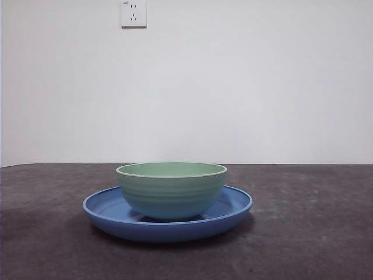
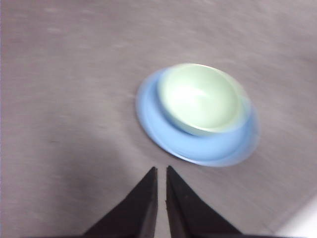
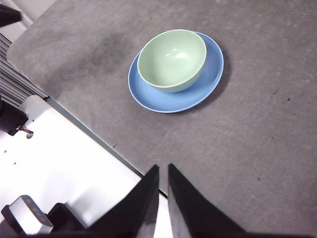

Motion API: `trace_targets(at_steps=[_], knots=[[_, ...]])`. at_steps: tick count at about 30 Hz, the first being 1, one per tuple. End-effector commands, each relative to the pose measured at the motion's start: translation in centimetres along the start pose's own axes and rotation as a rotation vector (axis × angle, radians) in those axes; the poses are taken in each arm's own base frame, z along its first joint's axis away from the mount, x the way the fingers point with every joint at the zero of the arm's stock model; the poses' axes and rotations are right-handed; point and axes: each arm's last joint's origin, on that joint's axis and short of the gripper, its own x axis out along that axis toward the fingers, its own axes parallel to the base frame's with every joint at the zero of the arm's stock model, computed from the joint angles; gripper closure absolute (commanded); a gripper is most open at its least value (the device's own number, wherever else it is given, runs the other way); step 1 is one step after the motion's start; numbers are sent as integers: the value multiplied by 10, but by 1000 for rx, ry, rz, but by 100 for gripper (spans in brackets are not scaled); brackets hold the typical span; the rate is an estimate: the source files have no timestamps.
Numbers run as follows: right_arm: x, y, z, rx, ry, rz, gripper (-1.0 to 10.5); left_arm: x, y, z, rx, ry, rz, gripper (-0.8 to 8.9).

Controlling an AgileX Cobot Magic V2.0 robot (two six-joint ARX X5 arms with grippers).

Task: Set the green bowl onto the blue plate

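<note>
The green bowl (image 1: pixel 171 189) stands upright on the blue plate (image 1: pixel 233 205) in the middle of the dark table. It shows the same way in the left wrist view, bowl (image 2: pixel 203 99) on plate (image 2: pixel 163 126), and in the right wrist view, bowl (image 3: pixel 171 59) on plate (image 3: pixel 208 74). My left gripper (image 2: pixel 161 171) is shut and empty, raised well away from the plate; that view is blurred. My right gripper (image 3: pixel 163 168) is shut and empty, high above the table's edge, far from the plate. Neither arm shows in the front view.
A white wall with a power socket (image 1: pixel 133 13) stands behind the table. In the right wrist view a white base with black fittings (image 3: pixel 54 168) lies beside the table's edge.
</note>
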Motion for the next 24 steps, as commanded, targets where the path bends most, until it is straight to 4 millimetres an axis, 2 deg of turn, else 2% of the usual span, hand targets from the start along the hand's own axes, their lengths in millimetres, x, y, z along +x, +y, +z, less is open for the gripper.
trace_targets(at_steps=[1, 8, 14, 24], knots=[[-2, 1, 2, -8, -15, 7, 919, 8, 7, -11, -7, -130, 54, 785], [-2, 1, 2, -8, -15, 7, 919, 37, 23, -54, 14, -350, 193, 785], [-2, 1, 2, -8, -15, 7, 919, 59, 35, -95, -61, -352, 289, 785], [-2, 1, 2, -8, -15, 7, 919, 69, 47, -109, -106, -342, 405, 785]])
